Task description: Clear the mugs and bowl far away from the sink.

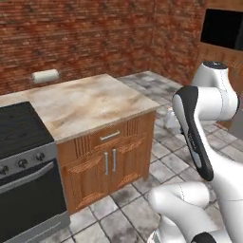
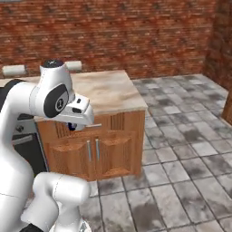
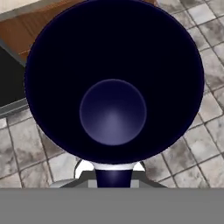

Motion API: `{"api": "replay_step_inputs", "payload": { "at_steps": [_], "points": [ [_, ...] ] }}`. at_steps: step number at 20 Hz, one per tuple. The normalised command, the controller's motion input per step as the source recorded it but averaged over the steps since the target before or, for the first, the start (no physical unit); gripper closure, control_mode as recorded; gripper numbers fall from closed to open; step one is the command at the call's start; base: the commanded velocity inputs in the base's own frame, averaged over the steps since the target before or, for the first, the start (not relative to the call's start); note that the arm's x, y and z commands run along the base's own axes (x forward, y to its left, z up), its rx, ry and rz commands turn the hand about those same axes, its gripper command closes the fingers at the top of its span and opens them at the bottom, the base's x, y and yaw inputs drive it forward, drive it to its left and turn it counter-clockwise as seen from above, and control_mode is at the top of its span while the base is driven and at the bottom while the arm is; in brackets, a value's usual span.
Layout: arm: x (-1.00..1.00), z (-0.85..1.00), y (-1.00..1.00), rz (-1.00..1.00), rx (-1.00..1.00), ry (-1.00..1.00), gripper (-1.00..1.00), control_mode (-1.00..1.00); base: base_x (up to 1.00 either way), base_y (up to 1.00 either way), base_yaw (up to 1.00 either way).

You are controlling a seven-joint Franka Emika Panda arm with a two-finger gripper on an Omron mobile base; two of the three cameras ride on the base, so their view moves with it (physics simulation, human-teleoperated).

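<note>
While I am carrying the navy mug (image 3: 113, 87) close under my wrist camera, its dark inside and round bottom are facing straight up at the lens, and my gripper (image 3: 113, 175) is standing nearly closed on its handle. A sliver of the mug's blue is also showing beneath the hand in the right base view (image 2: 71, 126), so I am judging the hold to be real and the mug to be off any surface.

Beyond the mug, I am seeing grey floor tiles (image 3: 205, 109) directly underneath, with a strip of wooden cabinet (image 3: 39, 24) at the upper left. That means I am hanging over the floor, beside the counter and not above it.

Farther out, the marble-topped counter (image 1: 85, 102) is lying bare on its near end, with the black stove (image 1: 21, 128) adjoining it on one side and a paper towel roll (image 1: 46, 76) against the brick wall (image 1: 76, 33).

To do this step well, I am advising myself to keep the mug level, swing it inward over the countertop before lowering, and stay clear of the stove edge. I should release only once the base is resting flat. A thin handle pinch could slip if I move sharply.
</note>
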Motion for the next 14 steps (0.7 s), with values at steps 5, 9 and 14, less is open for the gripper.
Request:
{"api": "replay_step_inputs", "payload": {
  "at_steps": [5, 9, 14],
  "points": [
    [0.00, 0.00, 0.00, 0.00, 0.00, 0.00, 1.00, 1.00, 0.11, 0.00, 0.96],
    [0.00, 0.00, 0.00, 0.00, 0.00, 0.00, 1.00, 1.00, 0.05, -0.21, 0.73],
    [0.00, 0.00, 0.00, 0.00, 0.00, 0.00, 1.00, 1.00, 0.30, -0.27, 0.30]
  ]
}}
